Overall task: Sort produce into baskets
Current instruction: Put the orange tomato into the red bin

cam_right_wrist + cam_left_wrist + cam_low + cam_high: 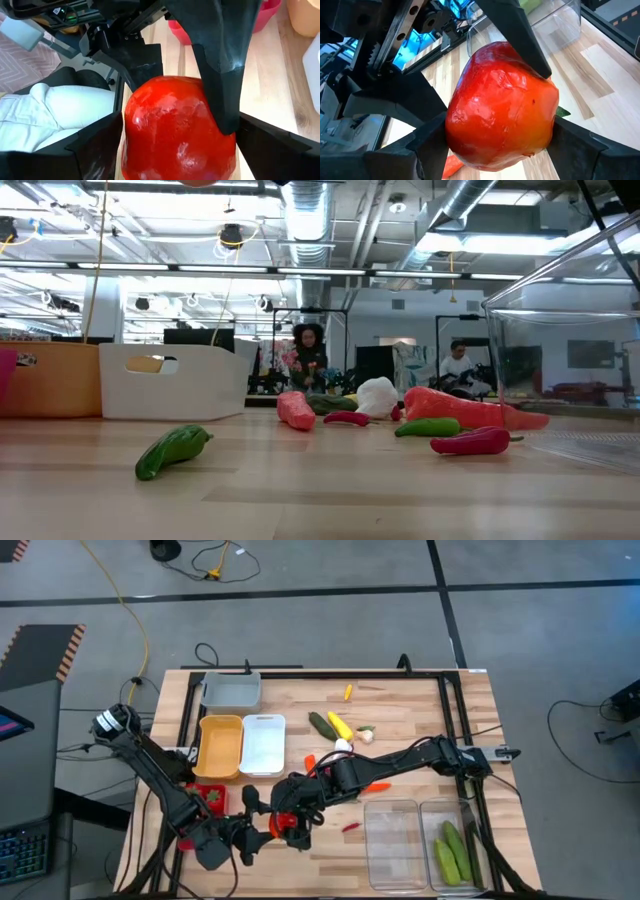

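Wooden table (pixel 400 720) fills my high view, and both dark arms meet low down at about 7 o'clock from its middle. Six baskets sit around it. The grey basket (pixel 230 690) is at 11 o'clock. The yellow basket (pixel 220 745) and white basket (pixel 263 743) sit side by side at 10 o'clock. The red basket (pixel 210 798) is at 9 o'clock. Two clear baskets (pixel 393 840) are at 4 and 5 o'clock, and the outer one has green cucumbers (pixel 452 852) in it. Other toy vegetables lie loose near the middle. The left gripper (pixel 265 832) is squeezing a big red pepper (pixel 502 107) on both sides. The right gripper (pixel 292 812) is around the same pepper, but I cannot tell if it is gripping or letting go. I think this step is a pass from one arm to the other. The red basket is near the pepper, at 9 to 10 o'clock from it, on the left arm's side. So I think the left arm should keep the pepper. Next, the right gripper needs to back away before I pull. Then I can carry the pepper over the red basket and drop it in. The pepper is fat and round, only a little longer than wide. I see no stalk, so I cannot tell which way it points or how its long side runs.
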Robot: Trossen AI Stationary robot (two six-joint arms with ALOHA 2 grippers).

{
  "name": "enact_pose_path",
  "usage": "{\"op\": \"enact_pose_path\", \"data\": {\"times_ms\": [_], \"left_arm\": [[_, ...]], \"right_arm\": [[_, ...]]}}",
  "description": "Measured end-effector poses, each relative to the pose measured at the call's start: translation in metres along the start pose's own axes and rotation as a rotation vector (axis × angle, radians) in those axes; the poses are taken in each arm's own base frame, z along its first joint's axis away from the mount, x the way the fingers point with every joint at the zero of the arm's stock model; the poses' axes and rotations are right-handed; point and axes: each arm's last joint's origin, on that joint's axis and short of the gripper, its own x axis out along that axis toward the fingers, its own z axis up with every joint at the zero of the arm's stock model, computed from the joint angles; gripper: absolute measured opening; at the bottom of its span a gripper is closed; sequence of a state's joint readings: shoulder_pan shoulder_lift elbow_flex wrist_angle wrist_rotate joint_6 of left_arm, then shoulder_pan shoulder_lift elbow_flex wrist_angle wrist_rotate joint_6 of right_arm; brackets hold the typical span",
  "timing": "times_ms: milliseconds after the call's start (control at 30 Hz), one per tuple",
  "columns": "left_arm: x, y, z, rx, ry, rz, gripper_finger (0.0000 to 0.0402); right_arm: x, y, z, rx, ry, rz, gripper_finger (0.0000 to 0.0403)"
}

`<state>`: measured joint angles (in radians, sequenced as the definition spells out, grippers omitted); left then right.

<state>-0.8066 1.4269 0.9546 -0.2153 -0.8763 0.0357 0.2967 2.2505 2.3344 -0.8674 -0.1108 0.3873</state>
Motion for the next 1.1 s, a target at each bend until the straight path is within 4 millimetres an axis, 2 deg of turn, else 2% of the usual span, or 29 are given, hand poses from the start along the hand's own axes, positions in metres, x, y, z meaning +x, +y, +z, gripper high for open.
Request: {"op": "enact_pose_path", "data": {"times_ms": [167,367,500,700,800,1100], "left_arm": [[0.0,0.001,0.0,-0.005,0.0,0.011,0.0269],[-0.01,0.007,-0.004,-0.073,0.034,-0.03,0.0269],[-0.023,0.015,-0.011,-0.201,0.104,-0.13,0.0269],[-0.042,0.028,-0.03,-0.458,0.366,-0.319,0.027],[-0.05,0.032,-0.039,-0.556,0.53,-0.381,0.0271],[-0.071,0.029,-0.056,-0.679,0.88,-0.457,0.0271]], "right_arm": [[-0.01,-0.008,-0.001,0.069,0.045,-0.032,0.0392],[-0.038,-0.01,0.002,-0.046,0.042,-0.076,0.039],[-0.044,-0.014,-0.004,-0.077,0.1,-0.16,0.0392],[-0.051,-0.024,-0.019,-0.083,0.24,-0.343,0.0393],[-0.052,-0.026,-0.021,-0.099,0.243,-0.418,0.0393],[-0.055,-0.032,-0.022,-0.147,0.262,-0.505,0.0393]]}}
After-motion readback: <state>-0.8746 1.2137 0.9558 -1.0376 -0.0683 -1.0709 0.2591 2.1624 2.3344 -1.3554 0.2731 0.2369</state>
